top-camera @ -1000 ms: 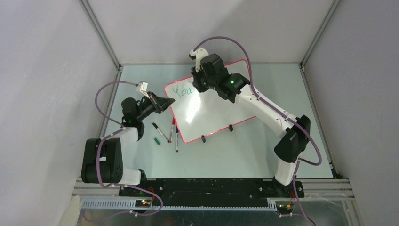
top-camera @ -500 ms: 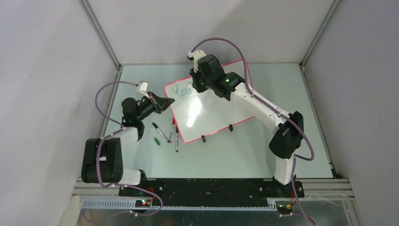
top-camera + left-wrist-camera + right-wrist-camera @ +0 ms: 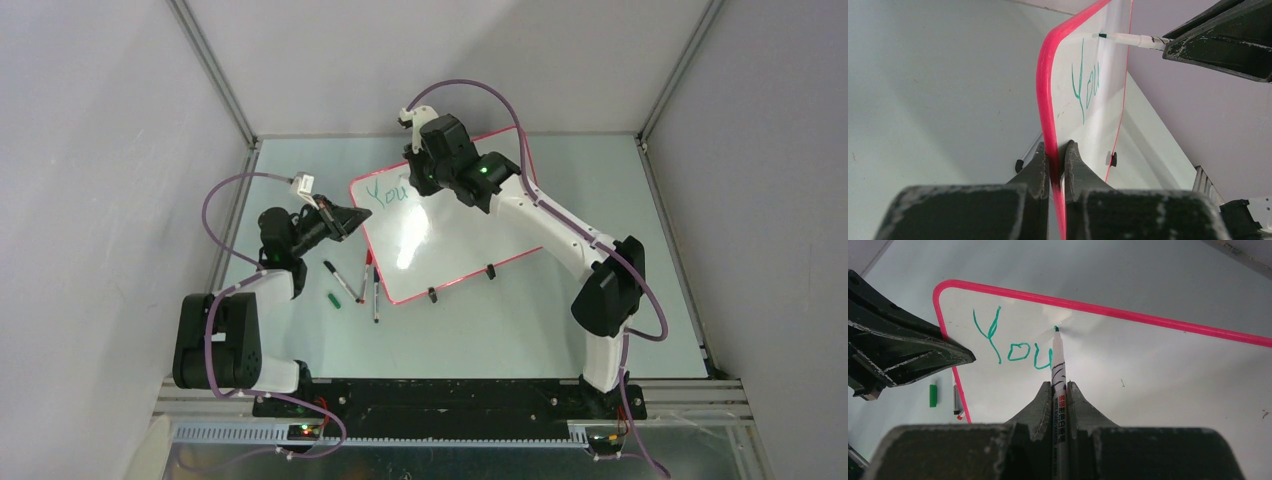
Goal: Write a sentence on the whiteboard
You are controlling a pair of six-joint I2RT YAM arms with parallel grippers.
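The whiteboard (image 3: pixel 455 235), glossy white with a pink-red rim, stands tilted over the table at centre. My left gripper (image 3: pixel 358 217) is shut on its left rim (image 3: pixel 1045 110). In teal-green only "You" (image 3: pixel 1013 342) is written near the board's top left corner; it also shows in the top view (image 3: pixel 385 193) and in the left wrist view (image 3: pixel 1087 87). My right gripper (image 3: pixel 1060 385) is shut on a white marker (image 3: pixel 1058 367) with a green tip. The tip (image 3: pixel 1056 328) touches the board just right of and above the "u". In the top view the right gripper (image 3: pixel 425 178) hides the marker.
Several loose markers (image 3: pixel 360 283) and a green cap (image 3: pixel 334 299) lie on the table just left of the board's near left corner. Two black clip feet (image 3: pixel 432 294) stand on the board's near edge. Metal frame posts and grey walls close in the table.
My right arm has shifted slightly left and toward the far edge over the board's top, with its elbow swinging in. The left gripper and the board have not moved.
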